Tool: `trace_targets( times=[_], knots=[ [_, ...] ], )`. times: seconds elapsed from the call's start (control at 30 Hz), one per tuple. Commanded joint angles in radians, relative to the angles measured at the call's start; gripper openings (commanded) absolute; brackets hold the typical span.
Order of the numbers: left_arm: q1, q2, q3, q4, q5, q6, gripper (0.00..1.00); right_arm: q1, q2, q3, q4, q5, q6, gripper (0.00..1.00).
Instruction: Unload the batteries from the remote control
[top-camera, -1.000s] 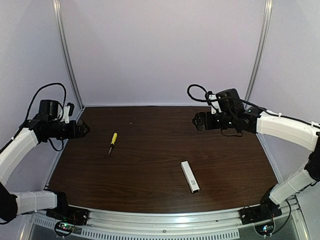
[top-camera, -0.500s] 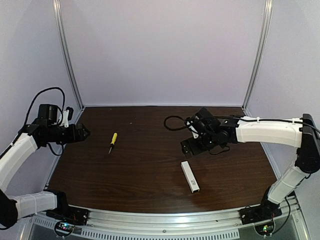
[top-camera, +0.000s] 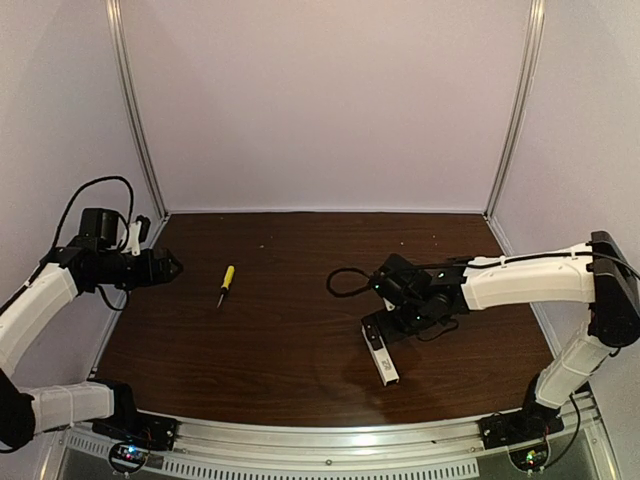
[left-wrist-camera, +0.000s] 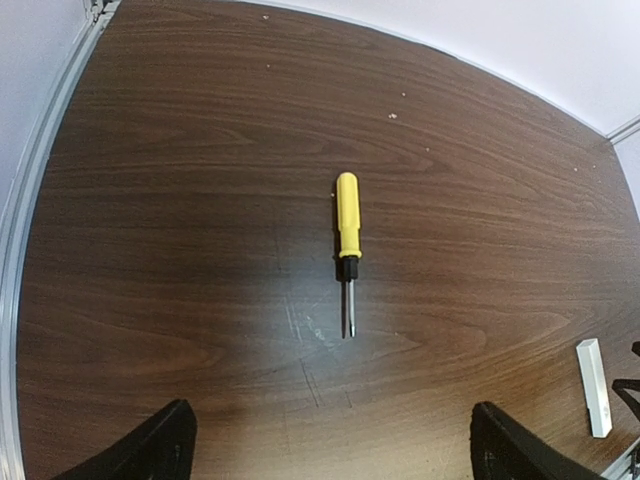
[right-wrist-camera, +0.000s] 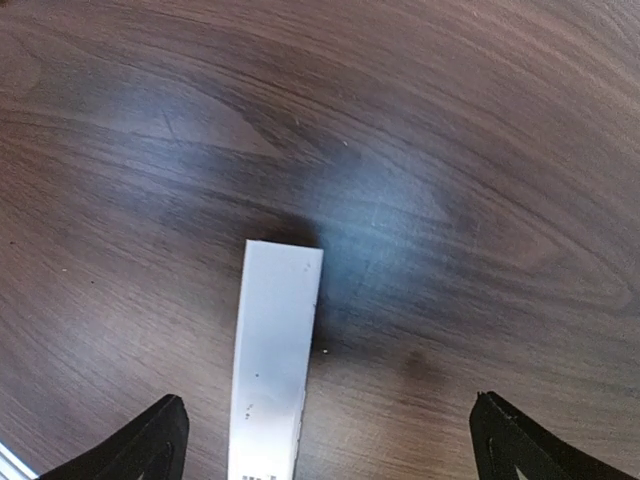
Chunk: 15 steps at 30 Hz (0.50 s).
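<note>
dark wood-grain tabletop (top-camera: 300, 330) fills your workspace, closed in by pale lilac walls (top-camera: 320, 100) and an aluminium rail (top-camera: 330, 435) along the near edge.

your remote control (top-camera: 383, 358) lies flat on that table, right of centre and toward the near edge, a slim white bar with its long axis running roughly near to far. from the right wrist camera you see its square far end and a few small dark marks near the bottom of the frame; it shows again at the lower right edge of the left wrist view (left-wrist-camera: 594, 387). no batteries can be made out in any view.

your right gripper (top-camera: 378, 330) is directly over the remote's far end, fingers spread wide; in the wrist view the two dark fingertips (right-wrist-camera: 160, 440) stand well out to either side of the bar, nothing between them but the remote below. whether they touch the table, you cannot tell. your right arm reaches in from the right edge, its white forearm stretched nearly level across the table and the wrist tipped down.

a yellow-handled screwdriver (top-camera: 226, 284) lies well apart to the left, handle toward the back wall and tip toward you.

your left gripper (top-camera: 172, 266) hangs over the table's far left edge, pointed toward the screwdriver, fingers wide apart and empty, with the left arm bent up from its base.
</note>
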<state>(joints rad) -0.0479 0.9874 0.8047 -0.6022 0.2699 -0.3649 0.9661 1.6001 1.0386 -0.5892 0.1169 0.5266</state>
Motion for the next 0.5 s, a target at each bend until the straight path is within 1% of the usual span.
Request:
trace_targets(
  times=[0.0, 0.07, 0.13, 0.2, 0.3, 0.37, 0.47],
  knots=[
    [-0.004, 0.018, -0.011, 0.032, 0.018, 0.013, 0.97, 0.019, -0.002, -0.053, 0.023, 0.022, 0.123, 1.0],
    [-0.004, 0.026, -0.013, 0.033, 0.026, 0.011, 0.97, 0.031, -0.004, -0.047, 0.007, 0.008, 0.101, 1.0],
    [-0.004, 0.029, -0.013, 0.033, 0.033, 0.012, 0.97, 0.042, 0.006, -0.021, -0.042, 0.025, 0.08, 1.0],
    [-0.005, 0.026, -0.012, 0.034, 0.027, 0.012, 0.97, 0.049, 0.016, -0.014, -0.049, 0.02, 0.069, 1.0],
    [-0.005, 0.016, -0.012, 0.032, 0.009, 0.012, 0.97, 0.063, 0.044, -0.029, -0.026, -0.007, 0.099, 0.99],
    [-0.005, 0.009, -0.013, 0.033, 0.002, 0.011, 0.97, 0.082, 0.057, -0.04, -0.009, -0.007, 0.123, 0.97],
    [-0.005, 0.009, -0.013, 0.033, 0.004, 0.011, 0.96, 0.109, 0.08, -0.037, -0.006, 0.036, 0.149, 0.92]
  ],
)
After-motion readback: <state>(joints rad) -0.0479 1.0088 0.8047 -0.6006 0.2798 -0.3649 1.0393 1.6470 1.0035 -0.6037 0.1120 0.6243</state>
